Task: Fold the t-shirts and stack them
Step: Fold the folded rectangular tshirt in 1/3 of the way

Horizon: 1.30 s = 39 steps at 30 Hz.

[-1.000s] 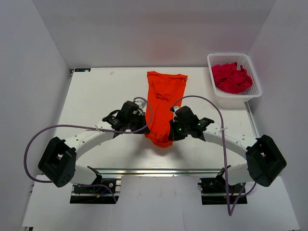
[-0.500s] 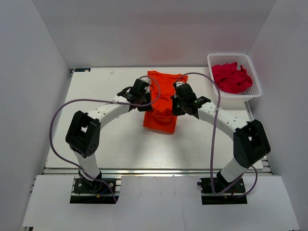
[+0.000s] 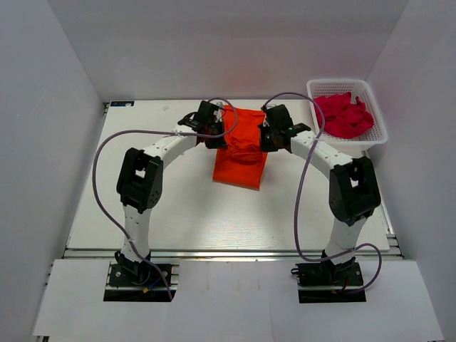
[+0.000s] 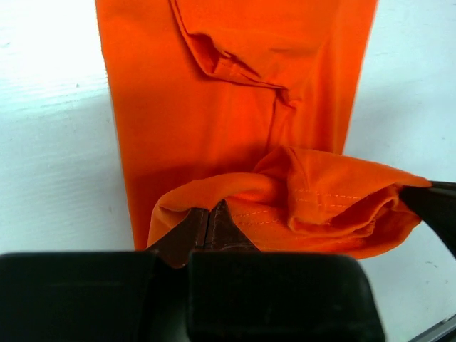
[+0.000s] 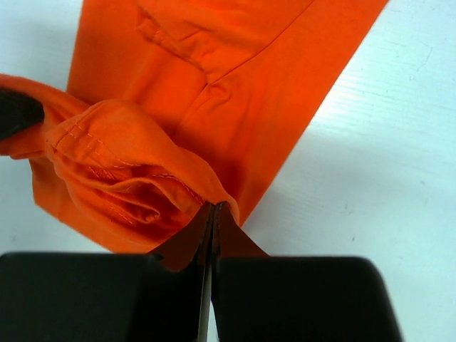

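Observation:
An orange t-shirt [image 3: 242,153] lies folded lengthwise on the white table [image 3: 142,185] at the back centre. My left gripper [image 3: 219,134] is shut on the shirt's hem at its left side. My right gripper [image 3: 265,137] is shut on the hem at its right side. Both hold the hem lifted and doubled over the rest of the shirt. The left wrist view shows the bunched hem [image 4: 313,199] above the flat cloth; the right wrist view shows the same fold [image 5: 121,164]. Red t-shirts [image 3: 342,114] lie crumpled in a basket.
A white plastic basket [image 3: 370,139] stands at the back right corner of the table. Both arms reach far toward the back wall, their purple cables [image 3: 100,178] arching over the table. White walls close in the table on three sides.
Both grippers have carried the shirt's near hem toward the back of the table, doubling the shirt over itself. The shirt now looks shorter.

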Tool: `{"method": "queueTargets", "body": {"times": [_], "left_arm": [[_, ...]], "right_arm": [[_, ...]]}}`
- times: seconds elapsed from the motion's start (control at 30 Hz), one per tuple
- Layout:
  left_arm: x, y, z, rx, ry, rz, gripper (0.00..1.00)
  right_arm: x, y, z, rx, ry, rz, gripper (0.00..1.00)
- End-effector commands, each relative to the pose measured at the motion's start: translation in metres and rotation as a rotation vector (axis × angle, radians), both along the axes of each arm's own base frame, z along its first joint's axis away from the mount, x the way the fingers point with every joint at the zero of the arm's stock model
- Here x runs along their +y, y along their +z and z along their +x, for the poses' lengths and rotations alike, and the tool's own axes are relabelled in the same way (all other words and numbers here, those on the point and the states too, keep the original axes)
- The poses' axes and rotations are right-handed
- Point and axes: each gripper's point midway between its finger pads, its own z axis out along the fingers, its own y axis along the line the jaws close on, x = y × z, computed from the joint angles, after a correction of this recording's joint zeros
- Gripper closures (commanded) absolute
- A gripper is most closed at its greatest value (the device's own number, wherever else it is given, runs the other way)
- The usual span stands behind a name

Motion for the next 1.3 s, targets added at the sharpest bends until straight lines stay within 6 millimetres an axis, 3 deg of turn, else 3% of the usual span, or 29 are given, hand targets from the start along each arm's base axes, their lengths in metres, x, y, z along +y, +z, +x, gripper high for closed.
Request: {"method": "queueTargets", "body": {"times": [0.0, 0.03, 0.13, 0.2, 0.27, 0.3, 0.33, 0.37, 0.4, 0.43, 0.47, 0.5, 0.53, 0.6, 0.63, 0.67, 0.7, 0.77, 0.8, 0.83, 0.87, 0.9, 0.93, 0.97, 1.03, 1.07, 1.1, 1.2, 1.27], "left_arm": [[-0.008, 0.015, 0.01, -0.022, -0.04, -0.042, 0.98], [-0.002, 0.003, 0.011, 0.004, -0.029, -0.029, 0.98], [-0.01, 0.006, 0.015, -0.008, -0.052, -0.062, 0.91], [-0.011, -0.001, 0.023, -0.016, -0.064, -0.07, 0.8], [-0.011, 0.007, 0.035, -0.039, -0.059, -0.087, 0.67], [-0.008, 0.004, 0.041, -0.033, -0.041, -0.092, 0.57], [-0.007, 0.013, 0.048, -0.061, -0.028, -0.088, 0.34], [-0.002, 0.015, 0.056, -0.076, -0.014, -0.094, 0.17], [0.008, 0.019, 0.064, -0.09, 0.011, -0.091, 0.01], [0.01, 0.033, 0.073, -0.122, 0.02, -0.103, 0.0], [0.012, 0.035, 0.073, -0.119, 0.026, -0.095, 0.0], [0.022, 0.038, 0.081, -0.134, 0.057, -0.084, 0.0], [0.032, 0.044, 0.084, -0.142, 0.078, -0.078, 0.0], [0.042, 0.061, 0.08, -0.168, 0.089, -0.074, 0.0], [0.046, 0.053, 0.071, -0.15, 0.083, -0.059, 0.0], [0.049, 0.055, 0.066, -0.148, 0.091, -0.051, 0.0], [0.06, 0.055, 0.052, -0.143, 0.093, -0.039, 0.0], [0.068, 0.054, 0.035, -0.139, 0.101, -0.028, 0.0], [0.075, 0.034, 0.018, -0.109, 0.094, -0.009, 0.0], [0.078, 0.051, 0.008, -0.148, 0.095, -0.025, 0.0], [0.079, 0.052, -0.001, -0.154, 0.086, -0.037, 0.0], [0.075, 0.033, -0.021, -0.127, 0.051, -0.054, 0.0], [0.076, 0.044, -0.031, -0.156, 0.04, -0.077, 0.0], [0.072, 0.041, -0.042, -0.149, 0.02, -0.085, 0.0], [0.078, 0.021, -0.064, -0.106, 0.001, -0.075, 0.0], [0.081, 0.014, -0.077, -0.082, -0.013, -0.065, 0.0], [0.083, 0.007, -0.086, -0.05, -0.02, -0.061, 0.0], [0.095, -0.013, -0.105, 0.01, -0.008, -0.013, 0.0], [0.1, -0.015, -0.113, 0.019, -0.002, -0.002, 0.0]], "right_arm": [[0.004, 0.011, 0.018, -0.01, 0.037, 0.048, 1.0], [0.006, 0.005, 0.02, 0.003, 0.041, 0.051, 1.0], [0.005, -0.004, 0.025, 0.03, 0.03, 0.066, 1.0], [-0.002, -0.007, 0.034, 0.021, 0.005, 0.067, 1.0], [-0.004, -0.001, 0.047, -0.013, -0.006, 0.071, 1.0], [-0.007, -0.012, 0.054, 0.002, -0.014, 0.064, 0.97], [-0.006, -0.012, 0.06, -0.003, -0.003, 0.067, 0.84], [-0.005, 0.002, 0.079, -0.048, -0.001, 0.081, 0.66], [-0.007, -0.006, 0.083, -0.035, 0.012, 0.066, 0.57], [-0.007, 0.016, 0.098, -0.082, 0.022, 0.081, 0.55], [-0.005, 0.023, 0.101, -0.075, 0.025, 0.084, 0.37], [-0.005, 0.029, 0.104, -0.09, 0.043, 0.084, 0.1], [-0.001, 0.048, 0.101, -0.118, 0.07, 0.113, 0.1], [0.005, 0.04, 0.083, -0.09, 0.121, 0.141, 0.1], [0.007, 0.066, 0.072, -0.134, 0.148, 0.161, 0.1], [0.015, 0.07, 0.065, -0.146, 0.194, 0.195, 0.1], [0.019, 0.041, 0.036, -0.062, 0.258, 0.216, 0.1], [0.038, 0.065, 0.01, -0.106, 0.375, 0.284, 0.1], [0.037, 0.045, -0.011, -0.05, 0.396, 0.285, 0.1], [0.041, 0.041, -0.019, -0.041, 0.415, 0.291, 0.1], [0.055, 0.041, -0.034, -0.037, 0.482, 0.327, 0.1], [0.057, 0.033, -0.041, -0.016, 0.498, 0.331, 0.1], [0.062, 0.033, -0.041, -0.018, 0.502, 0.345, 0.1], [0.071, 0.022, -0.046, 0.016, 0.525, 0.35, 0.1], [0.083, 0.028, -0.046, 0.019, 0.564, 0.392, 0.1], [0.089, 0.012, -0.046, 0.059, 0.571, 0.397, 0.1], [0.094, 0.015, -0.048, 0.067, 0.595, 0.438, 0.1], [0.099, 0.007, -0.03, 0.059, 0.569, 0.469, 0.1], [0.101, 0.006, -0.015, 0.029, 0.556, 0.467, 0.1]]}}
